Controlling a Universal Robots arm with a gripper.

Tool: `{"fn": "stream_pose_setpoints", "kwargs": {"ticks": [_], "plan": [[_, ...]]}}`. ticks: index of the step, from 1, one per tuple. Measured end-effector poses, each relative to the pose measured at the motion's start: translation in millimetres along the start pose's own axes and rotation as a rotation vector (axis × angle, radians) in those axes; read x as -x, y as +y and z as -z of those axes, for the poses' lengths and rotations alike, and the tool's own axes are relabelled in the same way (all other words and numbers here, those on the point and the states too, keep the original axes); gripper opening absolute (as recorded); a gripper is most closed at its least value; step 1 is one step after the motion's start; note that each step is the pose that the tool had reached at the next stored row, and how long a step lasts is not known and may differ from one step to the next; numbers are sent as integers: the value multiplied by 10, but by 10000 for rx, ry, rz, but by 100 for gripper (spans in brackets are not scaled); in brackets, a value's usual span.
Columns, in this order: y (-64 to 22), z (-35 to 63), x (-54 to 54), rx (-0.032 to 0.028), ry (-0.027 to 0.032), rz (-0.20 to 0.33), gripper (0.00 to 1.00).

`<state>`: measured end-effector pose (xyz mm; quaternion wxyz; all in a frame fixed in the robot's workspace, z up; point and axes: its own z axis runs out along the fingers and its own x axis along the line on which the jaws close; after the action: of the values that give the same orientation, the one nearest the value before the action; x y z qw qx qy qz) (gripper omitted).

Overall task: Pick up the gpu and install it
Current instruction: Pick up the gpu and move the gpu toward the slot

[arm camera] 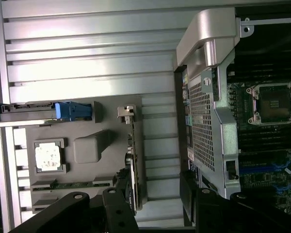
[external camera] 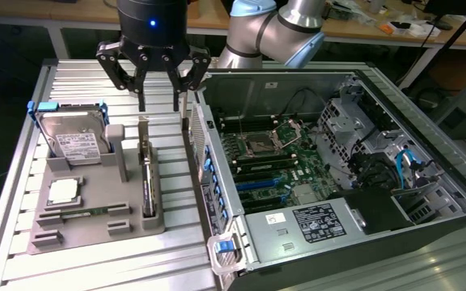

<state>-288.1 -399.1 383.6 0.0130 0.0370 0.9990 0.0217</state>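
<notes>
Nearest the camera, in the lower part of the exterior view, the ribbed metal counter (external camera: 95,267) carried an open computer case (external camera: 427,200) on the exterior view's right and a grey holder (external camera: 124,227) on its left. At the case's near end sat a power supply (external camera: 310,221) with a white label. Beyond it the green motherboard (external camera: 278,167) lay exposed.

On the near half of the holder lay a narrow memory stick (external camera: 83,212). Just behind it was a square processor chip (external camera: 63,191). The gpu (external camera: 145,182) stood on its long edge in a slot along the holder's side nearest the case, well apart from the case interior, with its silvery bracket rising at the far end. It had not been picked up.

Farther back, at the left centre of the frame, a hard drive (external camera: 71,139) with blue rails leaned upright in the holder.

Above the far end of the gpu, in the upper centre, the claw (external camera: 160,104) hung with its fingers spread wide, holding nothing and touching nothing. Behind it the robot arm (external camera: 273,27) bent toward the top edge of the frame.
</notes>
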Motion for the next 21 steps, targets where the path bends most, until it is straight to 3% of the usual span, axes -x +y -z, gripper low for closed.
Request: {"fn": "stream_pose_setpoints", "kwargs": {"ticks": [21], "plan": [[-136, -147, -71, -1, 1, 13, 54]]}}
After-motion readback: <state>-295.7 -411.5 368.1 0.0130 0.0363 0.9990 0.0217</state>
